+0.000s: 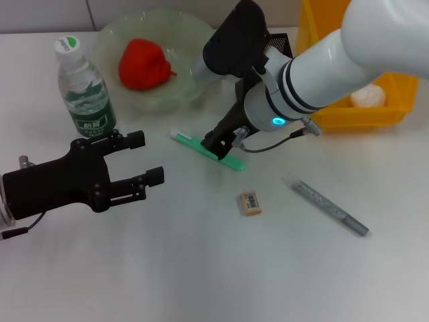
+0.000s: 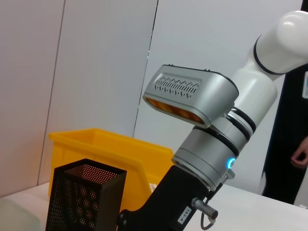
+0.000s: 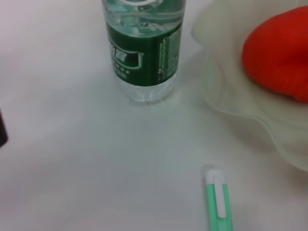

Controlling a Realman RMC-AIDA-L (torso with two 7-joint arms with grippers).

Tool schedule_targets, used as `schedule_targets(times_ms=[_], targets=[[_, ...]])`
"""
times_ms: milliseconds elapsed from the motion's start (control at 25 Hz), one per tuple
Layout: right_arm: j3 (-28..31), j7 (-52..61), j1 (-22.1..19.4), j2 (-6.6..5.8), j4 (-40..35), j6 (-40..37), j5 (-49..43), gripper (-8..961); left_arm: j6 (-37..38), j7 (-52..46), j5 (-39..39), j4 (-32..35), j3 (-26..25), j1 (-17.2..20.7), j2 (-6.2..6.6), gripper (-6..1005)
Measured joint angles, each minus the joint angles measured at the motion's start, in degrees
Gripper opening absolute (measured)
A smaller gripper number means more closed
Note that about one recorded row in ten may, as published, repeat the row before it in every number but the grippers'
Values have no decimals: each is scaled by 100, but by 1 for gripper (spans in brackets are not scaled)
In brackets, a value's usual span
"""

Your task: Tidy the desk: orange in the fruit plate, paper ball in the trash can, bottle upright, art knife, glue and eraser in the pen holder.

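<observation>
right gripper: down on the knife, grip can't tell
left gripper: open, empty, near bottle
eraser: just nearer than knife

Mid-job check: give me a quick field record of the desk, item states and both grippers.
orange: in the fruit plate
paper ball: in the trash can
bottle: upright
art knife: flat on the desk, under the right gripper
eraser: on the desk
grey pen: on the desk
pen holder: beside the trash can
left gripper: open, holding nothing
</observation>
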Motion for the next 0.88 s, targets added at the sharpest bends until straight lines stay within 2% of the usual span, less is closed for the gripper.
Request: schedule_targets(times_ms=[360,560,880], targets=[[3,-92,-9,-1,24,67,6,117,-1,4,5,0,3,-10,1,787],[3,-169,-36,16,80,79,49,300,-1,4,5,0,0,-10,1,787],[-8,-280,-39,33,259,232,124,332,-8,4,0,0,0,-10,1,787]])
